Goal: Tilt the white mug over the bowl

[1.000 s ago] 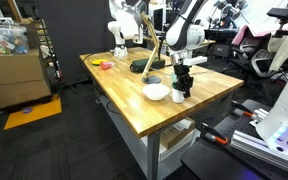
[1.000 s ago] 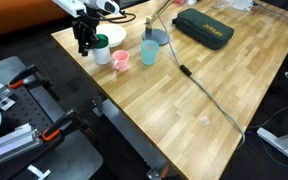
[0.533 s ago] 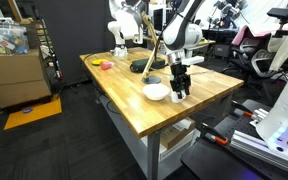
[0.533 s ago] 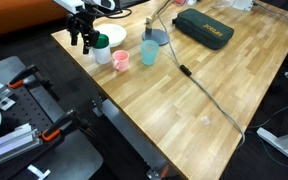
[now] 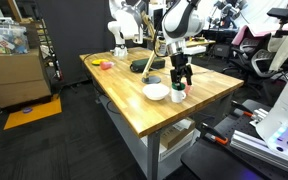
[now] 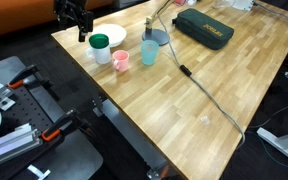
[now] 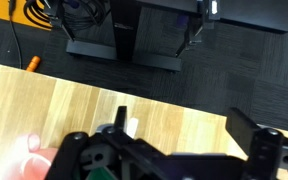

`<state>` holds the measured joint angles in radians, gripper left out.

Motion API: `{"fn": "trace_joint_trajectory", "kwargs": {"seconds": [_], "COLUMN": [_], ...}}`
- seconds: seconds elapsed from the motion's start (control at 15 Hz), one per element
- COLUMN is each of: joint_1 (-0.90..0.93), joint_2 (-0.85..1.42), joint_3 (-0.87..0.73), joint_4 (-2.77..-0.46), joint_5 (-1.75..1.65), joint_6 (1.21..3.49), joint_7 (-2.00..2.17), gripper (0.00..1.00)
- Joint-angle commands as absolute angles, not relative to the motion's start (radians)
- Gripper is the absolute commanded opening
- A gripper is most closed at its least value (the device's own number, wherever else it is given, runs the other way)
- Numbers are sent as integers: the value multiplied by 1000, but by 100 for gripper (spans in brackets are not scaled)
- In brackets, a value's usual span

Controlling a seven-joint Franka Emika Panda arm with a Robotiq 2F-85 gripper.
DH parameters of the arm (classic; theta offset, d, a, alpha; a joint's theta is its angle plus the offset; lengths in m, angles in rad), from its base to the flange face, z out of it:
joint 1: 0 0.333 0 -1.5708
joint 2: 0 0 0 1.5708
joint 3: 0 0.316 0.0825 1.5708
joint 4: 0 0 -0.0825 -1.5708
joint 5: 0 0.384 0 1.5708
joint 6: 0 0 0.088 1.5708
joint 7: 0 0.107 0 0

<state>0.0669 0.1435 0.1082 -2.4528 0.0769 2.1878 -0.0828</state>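
Zero contact right now: the gripper (image 5: 183,78) hangs above the white mug (image 6: 101,45) with its jaws spread wide and nothing in them. The mug stands upright on the table (image 6: 164,110), right beside the bowl (image 6: 112,33); touching or not, can't tell.

For a clean tilt I'd drop straight down, pinch the mug on its wall and lift a little. Then roll the wrist slowly so the green mouth leans over the bowl's middle.

Watch the pink cup (image 6: 121,60) just beside the mug and the blue cup (image 6: 149,52) next to it, since a wide swing could clip them. The blue disc (image 6: 156,37), cable (image 6: 214,100) and dark case (image 6: 204,30) sit further off, no bother.
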Motion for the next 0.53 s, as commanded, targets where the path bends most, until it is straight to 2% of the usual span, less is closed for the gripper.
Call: {"fn": "trace_joint_trajectory", "kwargs": {"seconds": [0.0, 0.07, 0.47], "joint_1": [79, 77, 79], "joint_2": [15, 80, 81], "joint_3": [107, 103, 103], "joint_4": [-2503, -2464, -2469], "joint_5": [56, 70, 70], "joint_6": [2158, 2167, 2165], "joint_7": [-65, -79, -79], "gripper": [100, 100, 100]}}
